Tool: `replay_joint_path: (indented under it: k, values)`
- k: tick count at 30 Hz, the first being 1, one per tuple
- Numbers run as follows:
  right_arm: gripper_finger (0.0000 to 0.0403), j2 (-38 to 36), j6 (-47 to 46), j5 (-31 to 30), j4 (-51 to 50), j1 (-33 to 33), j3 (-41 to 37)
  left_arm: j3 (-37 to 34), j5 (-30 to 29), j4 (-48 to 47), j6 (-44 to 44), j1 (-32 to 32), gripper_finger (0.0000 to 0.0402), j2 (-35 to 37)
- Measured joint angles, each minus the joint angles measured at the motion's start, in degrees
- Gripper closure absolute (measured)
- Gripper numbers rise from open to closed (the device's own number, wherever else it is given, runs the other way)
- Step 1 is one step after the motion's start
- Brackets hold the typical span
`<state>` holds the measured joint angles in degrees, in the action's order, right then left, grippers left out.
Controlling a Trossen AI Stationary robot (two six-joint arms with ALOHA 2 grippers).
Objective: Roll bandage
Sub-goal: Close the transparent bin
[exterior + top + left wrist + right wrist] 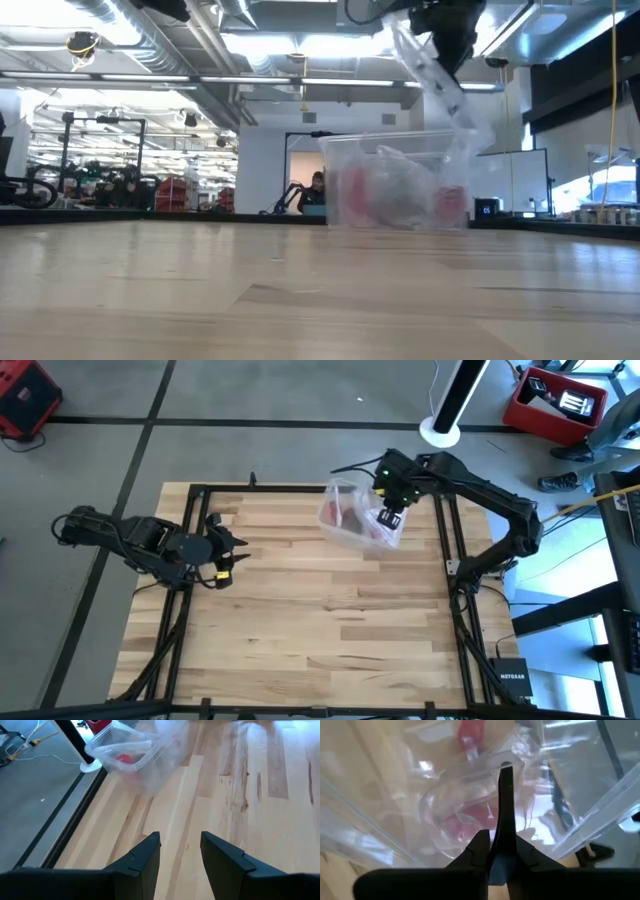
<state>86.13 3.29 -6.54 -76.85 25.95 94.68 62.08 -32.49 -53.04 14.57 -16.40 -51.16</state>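
Note:
A clear plastic box (pixel 350 520) stands at the table's far side, right of middle. The pink-red bandage (pixel 352 196) lies inside it, partly hidden behind a crumpled clear wrapper (pixel 440 80); it also shows in the right wrist view (pixel 469 735). My right gripper (pixel 390 518) is above the box, shut on the wrapper. My left gripper (pixel 235 550) is open and empty over the table's left part, with the box far ahead of it (pixel 135 760). My right gripper pinches the clear wrapper's upper part (pixel 517 750) between its two shut fingers, coming from above and pointing down. The wrapper hangs slack below the fingers, and its lower end (pixel 465 135) reaches into the box.
Bare wooden table top (pixel 320 630) spreads between the arms and toward the near edge. Dark frame rails (pixel 445 540) run along the table's sides. A white pole base (pixel 440 432) stands on the floor beyond the far edge.

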Motion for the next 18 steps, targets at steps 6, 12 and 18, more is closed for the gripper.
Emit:
replay_joint_path:
  k: [6,12,18]
  values:
    - [0.0365,3.2,-0.3,0.1,2.3,0.0,0.0,0.0,0.0,0.0,0.0,0.0,0.0267,0.0]
    - [0.0371,4.6,-0.8,0.9,1.4,-0.1,0.1,0.0,-0.1,0.9,-0.4,0.1,0.0267,-0.8]
    - [0.0370,4.5,-1.7,2.5,-2.1,-0.1,4.3,0.1,-4.0,5.6,-7.5,5.1,0.0267,-5.3]
